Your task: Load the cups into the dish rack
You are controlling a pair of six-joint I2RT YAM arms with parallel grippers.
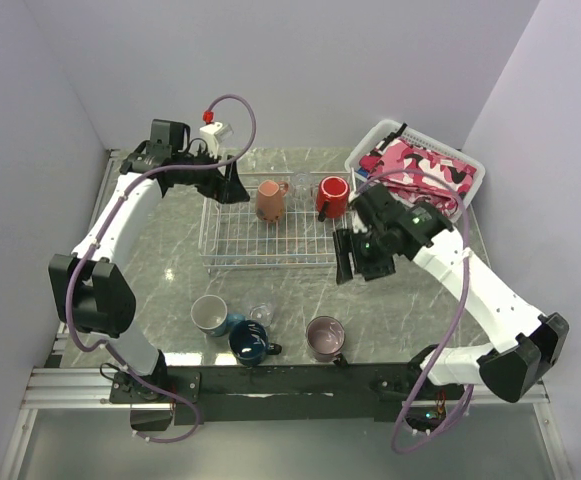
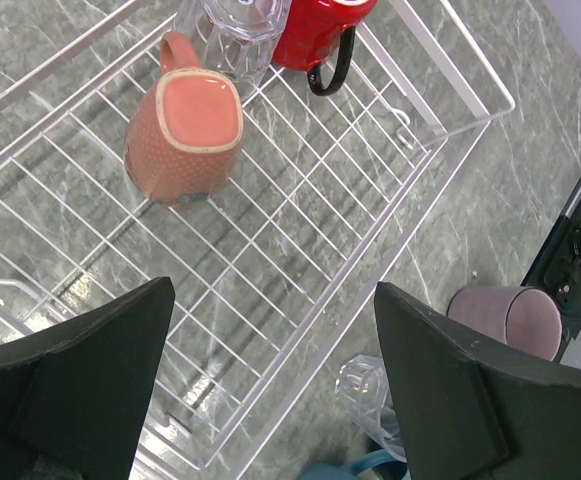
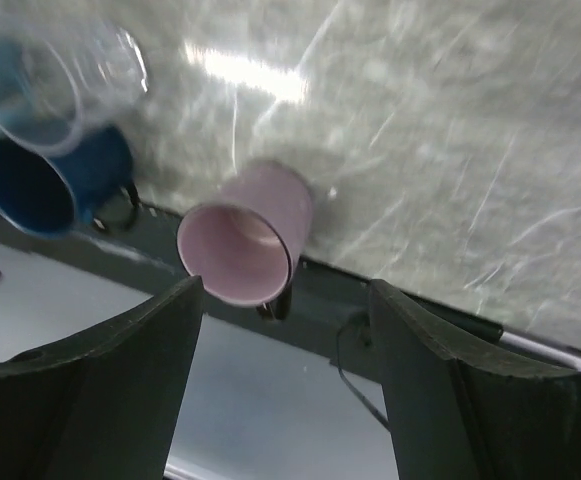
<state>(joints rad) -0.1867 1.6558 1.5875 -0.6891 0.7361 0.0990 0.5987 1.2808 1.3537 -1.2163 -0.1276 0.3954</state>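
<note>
The wire dish rack (image 1: 265, 262) sits mid-table and holds a salmon mug (image 1: 270, 200), a red mug (image 1: 332, 197) and a clear glass (image 1: 300, 185). Near the front edge stand a teal mug (image 1: 210, 314), a navy mug (image 1: 251, 343), a second glass (image 1: 261, 314) and a mauve mug (image 1: 325, 338). My left gripper (image 1: 232, 185) hangs open over the rack's left end, above the wire grid (image 2: 300, 250), with the salmon mug (image 2: 185, 130) ahead. My right gripper (image 1: 348, 258) is open and empty over the rack's right front corner, facing the mauve mug (image 3: 245, 245).
A white plastic basket (image 1: 370, 140) of pink cloth stands at the back right, close behind the right arm. A white fitting with a red cap (image 1: 210, 115) sits on the left arm's wrist. A black rail (image 1: 290, 380) runs along the near table edge. Walls enclose three sides.
</note>
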